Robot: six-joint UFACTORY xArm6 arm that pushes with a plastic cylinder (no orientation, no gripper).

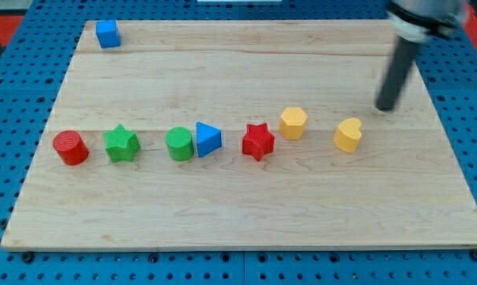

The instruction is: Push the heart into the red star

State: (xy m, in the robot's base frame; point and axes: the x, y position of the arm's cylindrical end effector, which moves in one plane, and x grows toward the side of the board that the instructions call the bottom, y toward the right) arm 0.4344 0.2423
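I count eight small plastic blocks on the pale wooden worktop (246, 214). Two are red: a red cylinder (70, 148) at the view's left and the red star (258, 141) near the middle. Two are green: a green star (121, 144) and a green cylinder (178, 143). Two are blue: a blue triangular block (207, 139) touching the green cylinder's right side, and a blue cube (107, 34) alone at the view's top left. Two are yellow: a yellow hexagonal block (293, 123) just up and right of the red star, and the yellow heart (348, 134) farther to the view's right, apart from both.

My arm carries no jaws, so there is nothing spread or pinching; it ends in a straight dark rod. My tip (386, 108) sits on the worktop up and to the right of the yellow heart, near it but not touching, and holds nothing.

I can read no brand, label or writing anywhere. A blue perforated board (17, 87) surrounds the worktop.
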